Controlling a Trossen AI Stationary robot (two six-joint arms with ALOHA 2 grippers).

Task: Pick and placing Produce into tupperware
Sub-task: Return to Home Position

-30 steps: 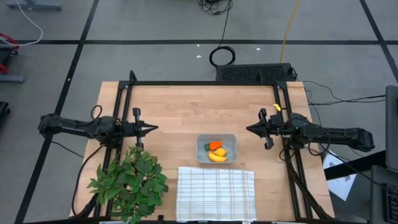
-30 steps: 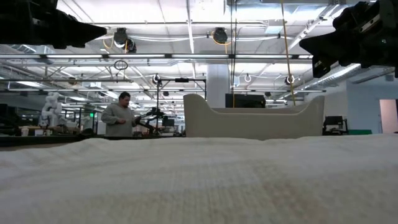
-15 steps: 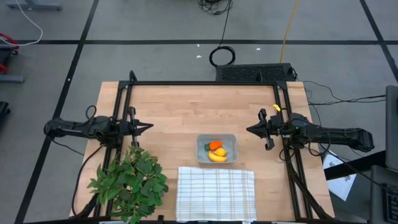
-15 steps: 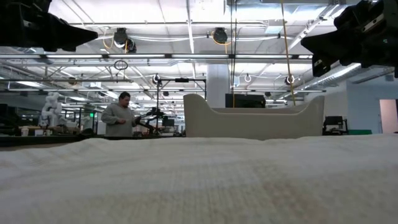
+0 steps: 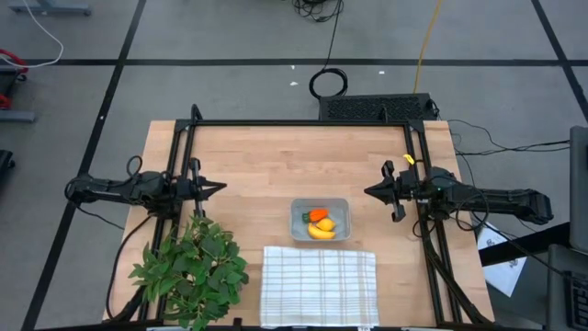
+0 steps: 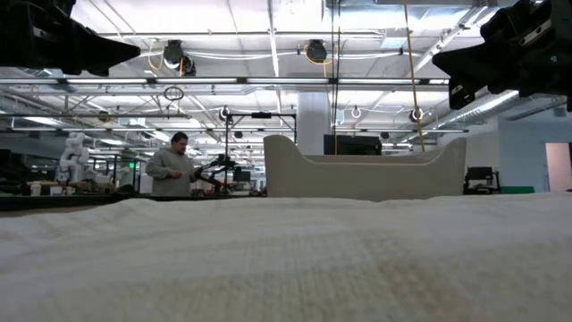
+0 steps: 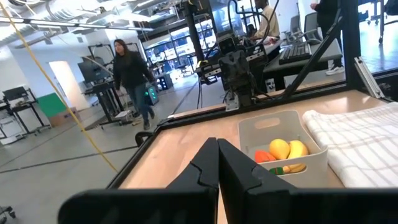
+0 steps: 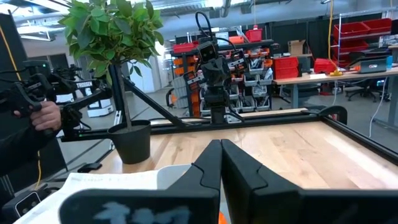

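The tupperware (image 5: 298, 221) stands on the wooden table just beyond the checked cloth. In it lie the orange carrot (image 5: 319, 214), the yellow banana (image 5: 321, 232) and the small yellow fruit (image 5: 329, 223). The left wrist view shows the tupperware (image 7: 261, 127) with the fruit (image 7: 279, 149), the banana (image 7: 299, 149) and the carrot (image 7: 266, 157). My left gripper (image 5: 223, 187) is shut and empty, hovering left of the container. My right gripper (image 5: 366, 191) is shut and empty, hovering to its right. Both point at each other above the table.
A leafy green plant (image 5: 193, 267) in a dark pot stands at the near left corner. A white checked cloth (image 5: 320, 285) lies at the near edge. A black frame (image 5: 303, 123) borders the table. People stand in the room beyond.
My left gripper has drawn back a little toward the table's left edge and then held still, staying shut. The right arm, the container and the produce have not moved.
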